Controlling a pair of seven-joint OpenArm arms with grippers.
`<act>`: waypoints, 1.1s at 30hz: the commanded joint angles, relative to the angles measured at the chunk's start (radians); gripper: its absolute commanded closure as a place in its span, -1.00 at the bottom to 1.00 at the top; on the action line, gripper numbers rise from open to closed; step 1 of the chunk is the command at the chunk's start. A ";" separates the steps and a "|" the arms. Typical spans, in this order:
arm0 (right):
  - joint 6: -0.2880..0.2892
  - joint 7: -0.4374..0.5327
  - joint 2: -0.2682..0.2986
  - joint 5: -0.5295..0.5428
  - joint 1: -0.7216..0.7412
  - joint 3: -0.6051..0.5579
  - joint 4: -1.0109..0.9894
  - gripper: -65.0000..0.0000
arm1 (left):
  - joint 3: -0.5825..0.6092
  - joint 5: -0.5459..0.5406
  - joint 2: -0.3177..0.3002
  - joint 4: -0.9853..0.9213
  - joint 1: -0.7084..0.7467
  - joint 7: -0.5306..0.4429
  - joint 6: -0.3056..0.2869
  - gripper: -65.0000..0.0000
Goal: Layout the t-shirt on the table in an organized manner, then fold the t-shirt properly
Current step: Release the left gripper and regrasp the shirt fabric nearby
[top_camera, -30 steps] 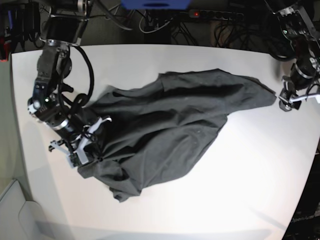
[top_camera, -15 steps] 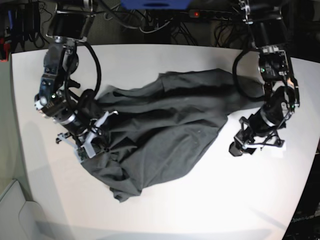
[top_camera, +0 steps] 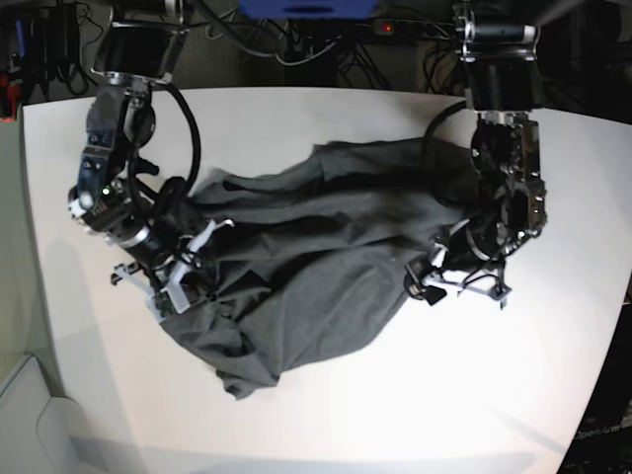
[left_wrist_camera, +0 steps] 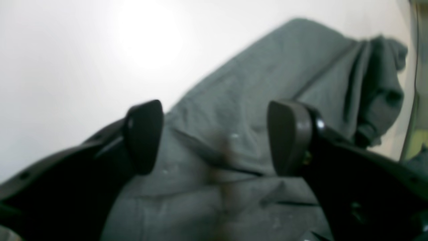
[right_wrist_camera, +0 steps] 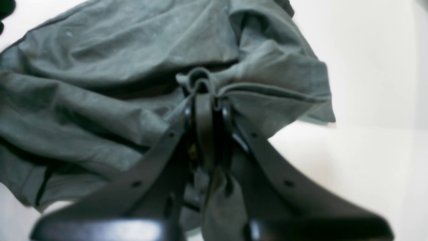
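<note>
- The t-shirt (top_camera: 316,267) lies crumpled near the middle of the table (top_camera: 296,118) in the base view, its long axis running on a diagonal from the lower left of the frame up to the upper right.
- Its lower-left end is a bunched lump with a loose flap pointing toward the bottom edge of the frame; the upper-right end spreads wider and flatter.
- Deep folds run along the same diagonal; neither the neck nor the sleeves can be told apart.
- The right gripper (top_camera: 178,281), at the left of the base view, is clamped on the t-shirt's lower-left bunch; the right wrist view shows a pinched loop of fabric (right_wrist_camera: 200,80) squeezed between the closed jaws of that gripper (right_wrist_camera: 205,100).
- The left gripper (top_camera: 459,281), at the right of the base view, sits at the cloth's right-hand edge; in the left wrist view its fingers (left_wrist_camera: 143,134) stand wide apart over the t-shirt (left_wrist_camera: 267,87), with nothing between them.
- Bare white table surrounds the garment: a broad stretch along the bottom and lower right, a narrower band along the top and left.
- Beyond the far table edge, at the top of the frame, lie dark cables (top_camera: 296,44).
</note>
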 commanded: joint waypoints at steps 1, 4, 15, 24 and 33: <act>0.003 0.028 0.006 0.019 0.021 -0.001 0.020 1.00 | 0.005 0.018 -0.008 0.015 -0.026 -0.011 -0.001 -0.56; 0.003 0.028 0.008 0.019 0.025 0.005 0.020 1.00 | 0.006 0.049 -0.005 0.014 -0.026 0.015 -0.001 -0.58; 0.003 0.028 0.004 0.019 0.025 0.001 0.020 1.00 | 0.006 0.165 0.001 0.006 -0.035 0.084 -0.001 -0.58; 0.003 0.029 0.003 0.019 0.026 0.001 0.020 1.00 | 0.008 0.167 -0.005 -0.144 -0.091 0.196 -0.001 -0.57; 0.003 0.029 0.001 0.019 0.023 0.007 0.046 1.00 | 0.106 0.168 -0.025 -0.150 -0.097 0.214 -0.001 0.74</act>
